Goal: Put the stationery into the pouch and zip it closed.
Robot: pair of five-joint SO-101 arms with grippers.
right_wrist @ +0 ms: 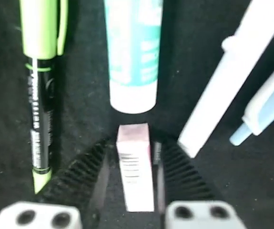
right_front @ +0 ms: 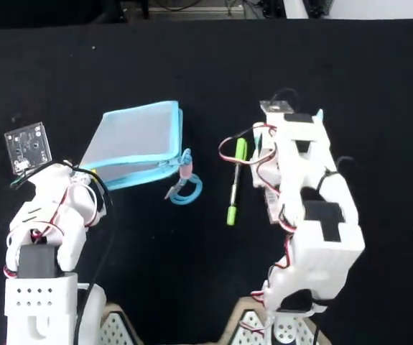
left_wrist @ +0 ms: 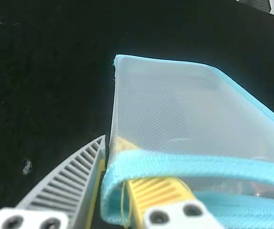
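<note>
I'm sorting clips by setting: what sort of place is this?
Probably a robotics lab bench: a black-covered table, left arm and right arm side by side, and a bare circuit board.

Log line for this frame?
left tool: shut on pouch | right tool: around eraser | green pen, glue stick: on table

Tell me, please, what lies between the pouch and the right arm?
The high view shows the green pen there on the black table, with the pouch's blue zipper loop beside it.

Black table (right_front: 192, 65) with blue-edged pouch (right_front: 138, 140), green marker (right_front: 235, 183), teal tube (right_wrist: 131, 52) and white pen (right_wrist: 232, 62).
</note>
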